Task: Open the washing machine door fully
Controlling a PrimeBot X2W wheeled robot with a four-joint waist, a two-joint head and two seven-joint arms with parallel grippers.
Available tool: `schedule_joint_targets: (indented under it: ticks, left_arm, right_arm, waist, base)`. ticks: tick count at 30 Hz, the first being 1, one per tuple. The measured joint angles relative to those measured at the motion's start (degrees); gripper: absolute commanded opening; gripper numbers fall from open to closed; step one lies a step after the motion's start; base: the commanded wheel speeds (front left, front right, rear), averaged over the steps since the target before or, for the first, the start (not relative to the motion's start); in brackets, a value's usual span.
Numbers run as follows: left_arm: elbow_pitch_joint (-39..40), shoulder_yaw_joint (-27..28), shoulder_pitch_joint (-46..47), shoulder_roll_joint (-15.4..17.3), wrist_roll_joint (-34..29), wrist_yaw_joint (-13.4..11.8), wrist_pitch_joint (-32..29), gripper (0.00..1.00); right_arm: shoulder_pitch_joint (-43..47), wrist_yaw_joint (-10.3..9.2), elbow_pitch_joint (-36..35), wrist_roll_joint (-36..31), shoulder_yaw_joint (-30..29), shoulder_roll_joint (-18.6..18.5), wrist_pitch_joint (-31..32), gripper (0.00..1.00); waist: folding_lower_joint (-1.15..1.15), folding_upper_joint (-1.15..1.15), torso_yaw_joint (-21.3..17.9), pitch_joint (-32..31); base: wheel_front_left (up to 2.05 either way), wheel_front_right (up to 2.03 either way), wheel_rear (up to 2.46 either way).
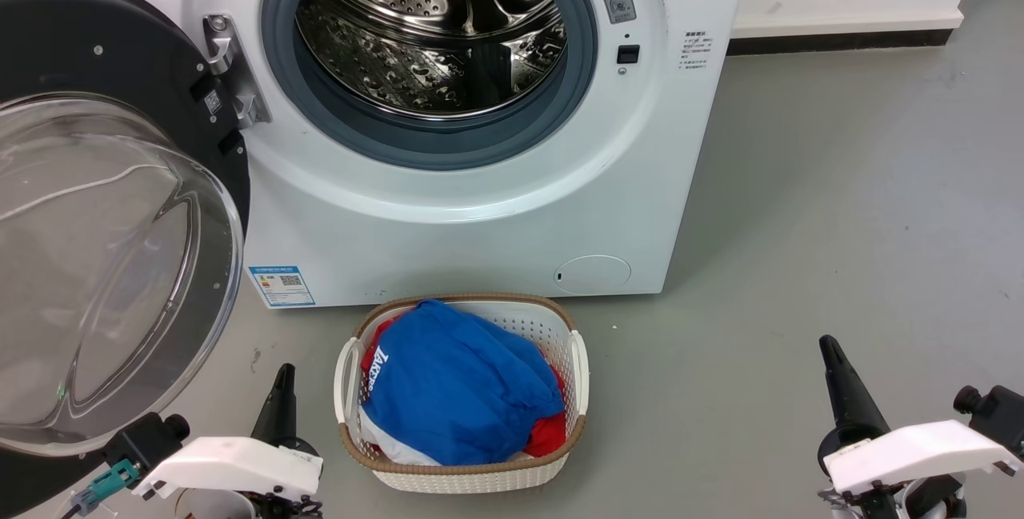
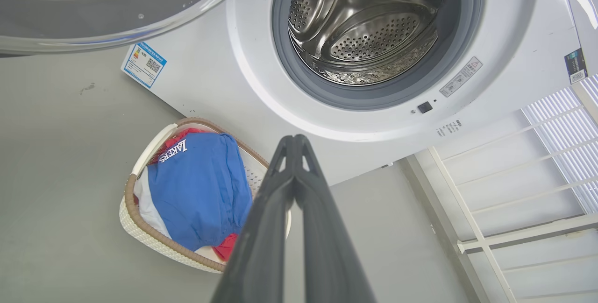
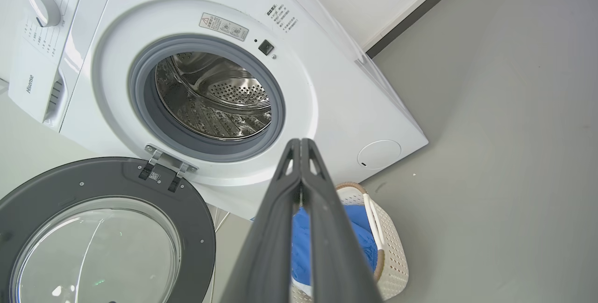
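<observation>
Left gripper and right gripper hung pinched shut, empty, while the washing machine door looked fully open, so no push seemed called for.

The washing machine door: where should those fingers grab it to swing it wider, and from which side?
The washing machine door is best taken by its black rim away from the metal hinge, likely from the robot's left with the left gripper. Its glass bowl bulges smooth, offering no hold.

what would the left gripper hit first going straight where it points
Probably the big white washing machine, its front below the drum mouth; depth ahead of the left gripper is unclear.
</observation>
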State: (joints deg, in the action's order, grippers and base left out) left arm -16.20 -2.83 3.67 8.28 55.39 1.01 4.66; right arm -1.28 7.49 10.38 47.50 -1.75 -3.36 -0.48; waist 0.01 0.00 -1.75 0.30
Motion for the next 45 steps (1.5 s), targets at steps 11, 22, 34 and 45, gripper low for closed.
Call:
schedule_joint_targets:
  ticks: [11,22,34,45]
  left_arm:
    - [0.40,1.92,0.30,-1.30,7.55,1.34,-2.29,0.00]
    - [0.82,3.57,0.78,-1.94,13.82,2.40,-4.11,0.00]
    - [1.10,5.02,1.22,-2.99,19.41,3.39,-5.95,0.00]
    - [1.34,6.22,1.37,-3.52,24.09,4.10,-7.30,0.00]
  right_arm:
    - [-0.99,0.00,0.75,9.32,-0.74,-0.05,1.09,0.00]
    - [-1.82,0.00,1.30,17.13,-1.37,-0.08,2.11,0.00]
    - [-2.26,0.00,1.89,24.01,-1.96,-0.09,3.16,0.00]
    - [-3.08,0.00,2.38,29.62,-2.49,-0.09,4.05,0.00]
  waist:
    - [0.00,0.00,0.27,-0.02]
    - [0.00,0.00,0.52,-0.04]
    - [0.00,0.00,0.77,-0.05]
    - [0.00,0.00,1.00,-0.07]
  base:
    - [0.00,0.00,0.00]
    - [0.00,0.00,0.00]
    - [0.00,0.00,0.00]
    - [0.00,0.00,0.00]
